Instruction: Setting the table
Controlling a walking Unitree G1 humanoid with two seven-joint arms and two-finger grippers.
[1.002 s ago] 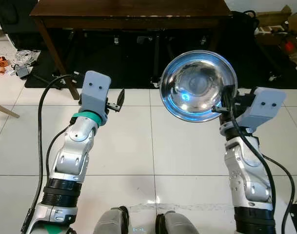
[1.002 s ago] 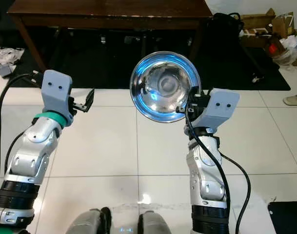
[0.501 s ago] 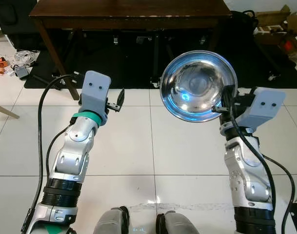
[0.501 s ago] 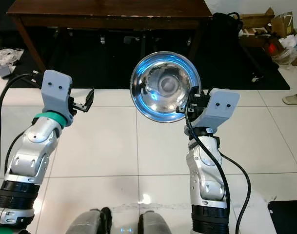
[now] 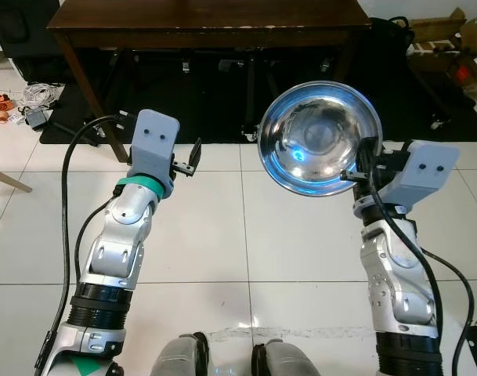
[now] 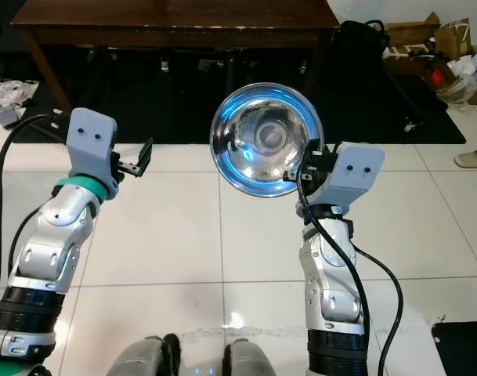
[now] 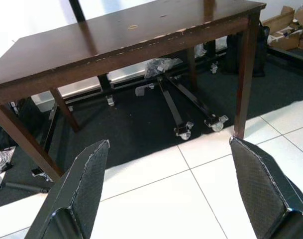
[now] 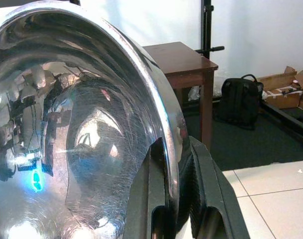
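No legible text, seemingly.

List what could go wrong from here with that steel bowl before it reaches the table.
1. The right gripper pinches the steel bowl only by its thin rim, tilted almost on edge; the smooth metal could slip or swing and drop onto the tiled floor.
2. The dark wooden table stands ahead with its edge near bowl height; moving forward without lifting might knock the bowl against it.
3. The left gripper hangs open, so nothing backs up the hold.

Silver jointed arms, grey-blue wrist housings with two screws, teal band on left wrist, black cables, black fingers.
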